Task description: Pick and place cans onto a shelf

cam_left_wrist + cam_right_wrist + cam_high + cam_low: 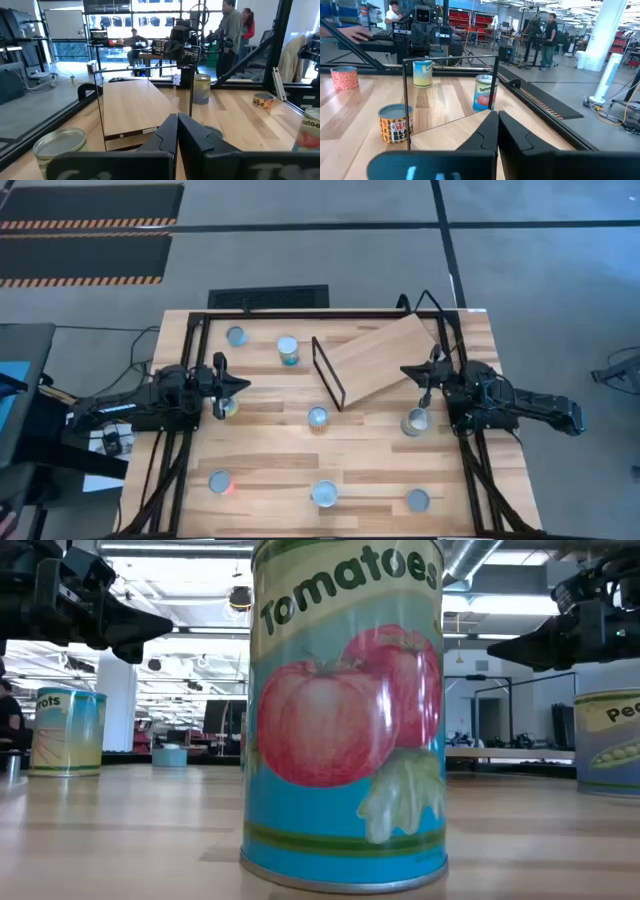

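High view: shelf (385, 360) lies flat at upper centre, long axis running lower left to upper right. Cans' labels unreadable. Left pincer (240, 385) and right pincer (408, 370) both clenched, empty.

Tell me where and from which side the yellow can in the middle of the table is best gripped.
Grip the yellow can on its round side wall, near mid-height, coming from above. It stands upright with free space around it; only the wire frame of the shelf is close, so probably set the jaws parallel to that frame.
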